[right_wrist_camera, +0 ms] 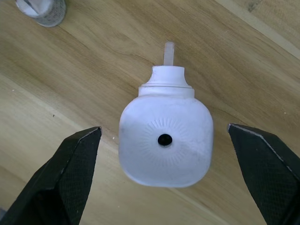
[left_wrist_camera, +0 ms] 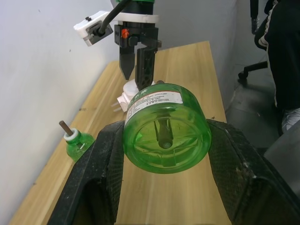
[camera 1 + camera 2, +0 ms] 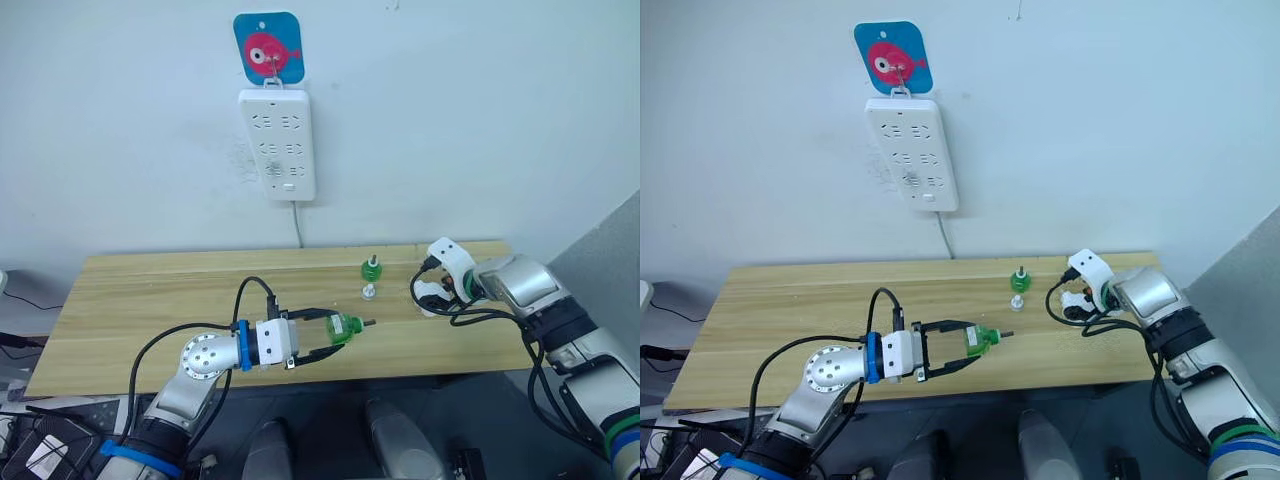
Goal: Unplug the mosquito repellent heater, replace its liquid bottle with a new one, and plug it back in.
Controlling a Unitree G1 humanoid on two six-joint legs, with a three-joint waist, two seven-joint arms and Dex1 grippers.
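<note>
Two pincers are over your wooden counter [image 3: 150, 290]. Your left pincer [image 3: 322, 335] is at the left-centre near the front edge, pinching a green liquid bottle [image 3: 347, 327] held on its side, base toward the wrist and wick end pointing to the right; the left wrist view shows its black fingers [image 2: 101, 173] pressed on both flanks of the bottle. Further right, toward the back of the counter, a second green bottle [image 3: 371, 268] stands upright, and a small whitish piece [image 3: 368, 292] sits just in front of it. On the wall above hangs a white power strip [image 3: 277, 144]. At the right, your right pincer [image 1: 161, 171] is spread wide, touching nothing. Between its fingers the mosquito repellent heater [image 1: 164, 143] lies on the counter, unplugged, its round vent hole facing the wrist camera.
</note>
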